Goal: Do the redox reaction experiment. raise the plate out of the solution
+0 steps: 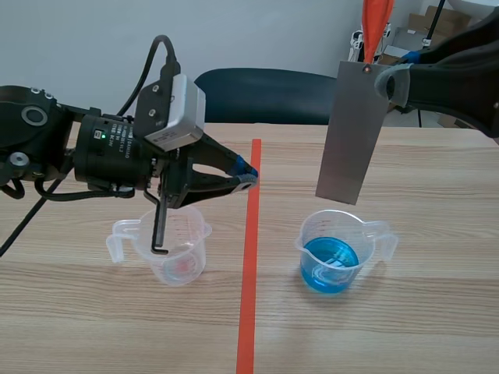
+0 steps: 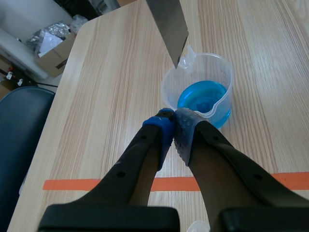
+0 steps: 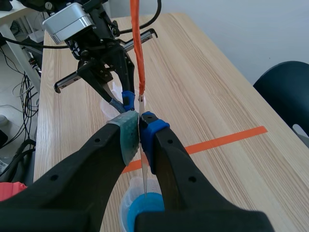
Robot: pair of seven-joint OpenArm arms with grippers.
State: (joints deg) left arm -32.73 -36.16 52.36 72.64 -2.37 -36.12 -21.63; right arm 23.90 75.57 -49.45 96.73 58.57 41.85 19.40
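A grey metal plate (image 1: 355,132) hangs clear above a clear measuring cup of blue solution (image 1: 334,253); its lower edge is a little above the cup's rim. My right gripper (image 1: 392,80) is shut on the plate's upper right edge, and an orange ribbon (image 1: 375,27) rises from the plate's top. In the right wrist view the plate (image 3: 143,178) shows edge-on between the pads, over the blue cup (image 3: 140,209). My left gripper (image 1: 248,176) is shut on nothing, held above the table beside the tape line. In the left wrist view the plate's tip (image 2: 171,29) hangs over the cup (image 2: 205,96).
A second clear cup (image 1: 168,248) with a little reddish content stands under the left arm, with the left gripper's own metal rail in front of it. A dark chair (image 1: 261,95) stands beyond the table's far edge. Boxes (image 1: 425,31) sit at the back right.
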